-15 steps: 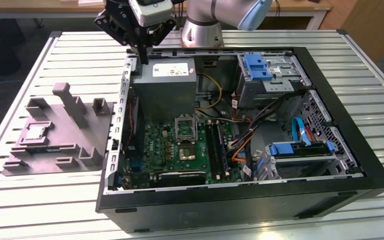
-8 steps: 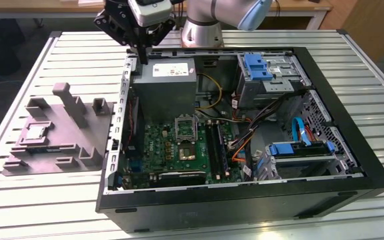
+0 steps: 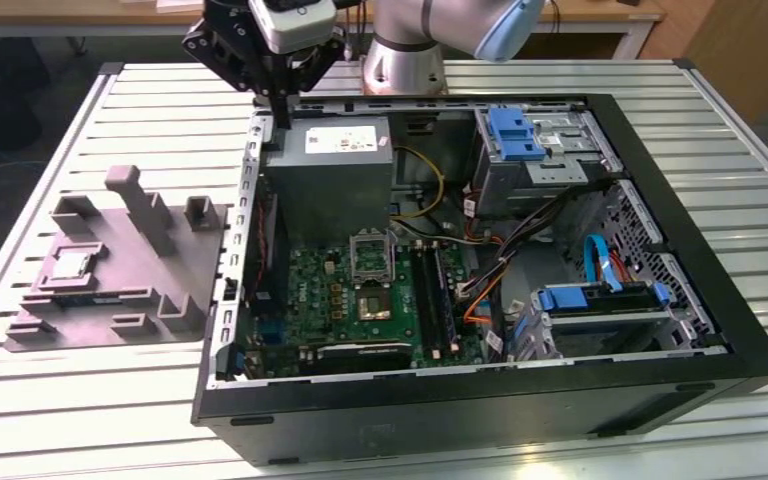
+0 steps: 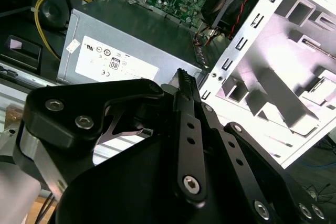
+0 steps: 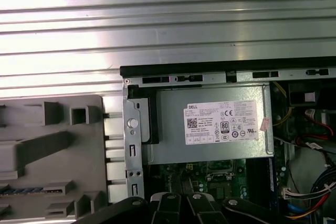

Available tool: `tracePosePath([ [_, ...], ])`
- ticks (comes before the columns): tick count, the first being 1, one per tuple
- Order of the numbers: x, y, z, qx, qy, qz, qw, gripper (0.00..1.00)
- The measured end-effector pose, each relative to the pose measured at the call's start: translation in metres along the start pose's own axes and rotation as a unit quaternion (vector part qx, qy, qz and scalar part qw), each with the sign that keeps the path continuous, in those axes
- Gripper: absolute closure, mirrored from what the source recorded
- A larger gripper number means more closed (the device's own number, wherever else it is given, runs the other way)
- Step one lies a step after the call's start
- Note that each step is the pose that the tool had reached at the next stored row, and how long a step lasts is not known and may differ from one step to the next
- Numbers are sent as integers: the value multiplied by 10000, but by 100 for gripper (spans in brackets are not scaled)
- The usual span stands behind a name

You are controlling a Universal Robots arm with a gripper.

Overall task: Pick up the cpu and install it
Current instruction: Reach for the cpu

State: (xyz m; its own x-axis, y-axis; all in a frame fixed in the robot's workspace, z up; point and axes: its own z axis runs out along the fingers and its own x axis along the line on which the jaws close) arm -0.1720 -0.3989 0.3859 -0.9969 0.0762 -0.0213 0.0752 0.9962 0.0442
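CPU [image 3: 68, 263]: small flat square chip, pale silvery top; I am seeing it lying flat, seated in the grey moulded holder [image 3: 144, 300].

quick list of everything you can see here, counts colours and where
cpu: 1, silvery-grey, on the holder
holder: 1, grey, on the table, exterior view's left of the case
case: 1, black, open, on the table
power supply: 1, grey, inside the case
circuit board: 1, green, inside the case
drive brackets: 2, blue, inside the case
table: 1, silvery, slatted
gripper: 1, black, shut, above the case's edge by the power supply
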Motion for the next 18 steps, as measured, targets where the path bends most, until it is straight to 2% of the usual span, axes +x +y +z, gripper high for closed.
tracePosePath([
  [18,51,-4,2,1,0,0,10000,89],
])
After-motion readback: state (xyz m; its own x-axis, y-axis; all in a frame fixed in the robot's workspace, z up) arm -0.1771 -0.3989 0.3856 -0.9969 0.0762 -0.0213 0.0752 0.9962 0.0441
